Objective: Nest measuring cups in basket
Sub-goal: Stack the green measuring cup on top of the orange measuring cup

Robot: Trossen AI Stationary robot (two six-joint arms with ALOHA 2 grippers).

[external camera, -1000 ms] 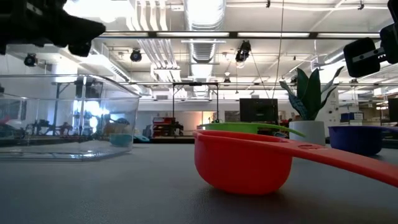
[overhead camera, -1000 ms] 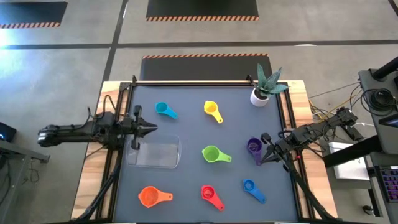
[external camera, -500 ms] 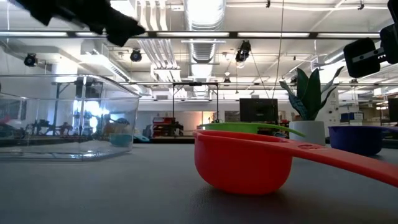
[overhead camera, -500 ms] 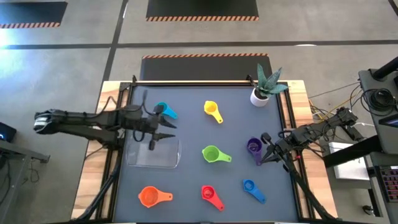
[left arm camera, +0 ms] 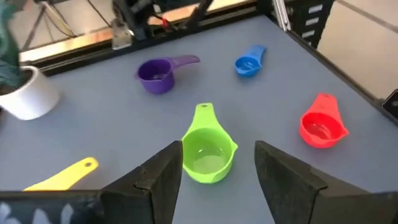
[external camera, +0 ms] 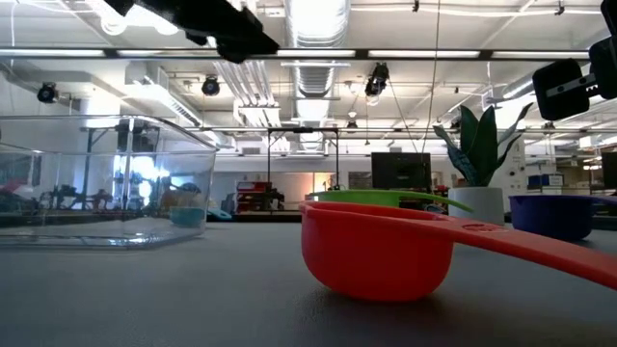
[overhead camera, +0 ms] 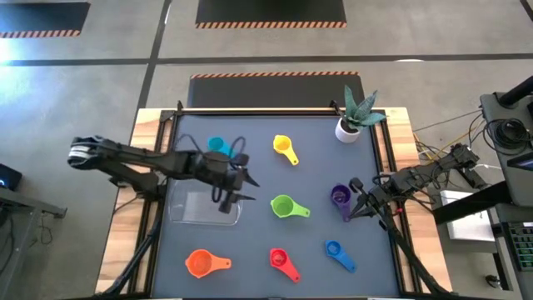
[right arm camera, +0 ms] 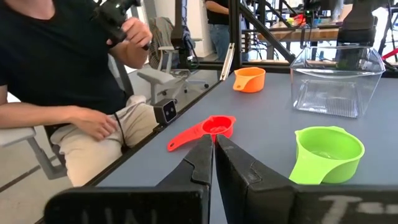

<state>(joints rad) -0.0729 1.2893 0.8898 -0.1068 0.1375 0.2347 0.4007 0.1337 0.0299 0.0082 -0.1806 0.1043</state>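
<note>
One green cup lies just beyond the open left gripper.

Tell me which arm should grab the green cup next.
Left. Its open tool hangs over the clear plastic basket's edge, aimed at the green round plastic measuring cup; the right tool is shut beside the purple cup.

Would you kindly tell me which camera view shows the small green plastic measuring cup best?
The left wrist view: the small green plastic measuring cup lies whole and near, just beyond the left gripper, whose fingers are open. The high view shows it small, the right wrist view only its bowl and part of its handle, the low view just its rim.
</note>
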